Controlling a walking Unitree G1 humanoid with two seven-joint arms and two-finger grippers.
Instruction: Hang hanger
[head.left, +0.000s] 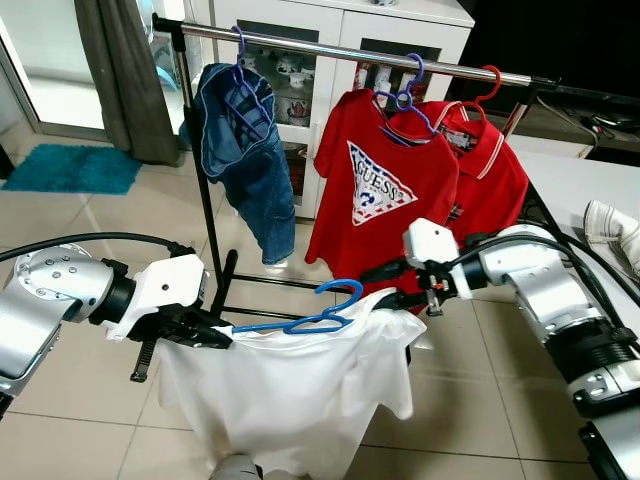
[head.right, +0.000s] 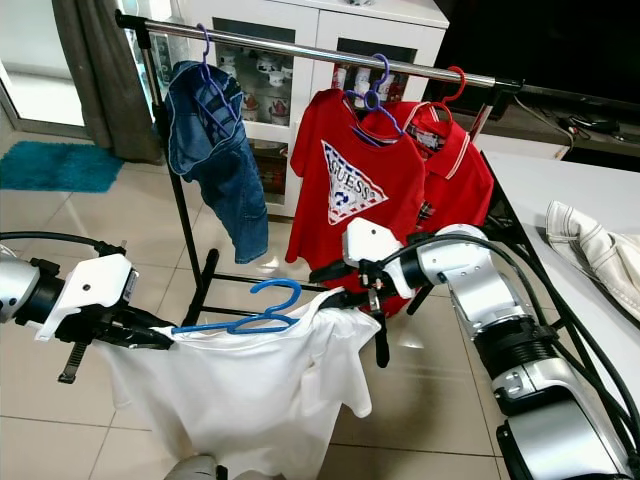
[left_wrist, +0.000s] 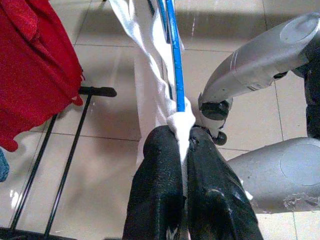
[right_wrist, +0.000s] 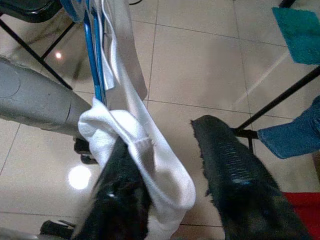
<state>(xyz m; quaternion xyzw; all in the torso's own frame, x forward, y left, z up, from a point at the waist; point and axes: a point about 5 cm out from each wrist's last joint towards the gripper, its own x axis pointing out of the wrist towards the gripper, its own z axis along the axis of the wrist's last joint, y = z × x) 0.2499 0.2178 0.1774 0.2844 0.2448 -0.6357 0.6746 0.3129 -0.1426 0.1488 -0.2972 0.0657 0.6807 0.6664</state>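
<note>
**Two grippers are carrying one blue hanger in front of the rail**

One blue hanger (head.left: 318, 312) is hanging between your arms, low and in front of the clothes rail (head.left: 340, 47), with a white shirt (head.left: 300, 385) draped over it and sagging toward the tiled floor (head.left: 60, 230). Your left gripper (left_wrist: 182, 145) is squeezing its fingers together on the hanger's end and the shirt cloth bunched there. Your right gripper (right_wrist: 172, 150) is standing with its fingers apart; the shirt's shoulder is lying over one finger (right_wrist: 120, 195), with the hanger's wire ending in that fold, and the other finger is touching nothing.

Above and beyond, the rail is holding a pair of jeans (head.left: 245, 160) near its left post, then a red printed T-shirt (head.left: 380, 190) and a red polo (head.left: 490, 170) side by side toward the right end. You are looking at a bare stretch of rail between the jeans and the red T-shirt. A white table (head.left: 575, 180) is bordering your right arm, with a pale garment (head.left: 612, 228) lying on it. The rack's black base bars are running along the floor just behind the hanging white shirt.
</note>
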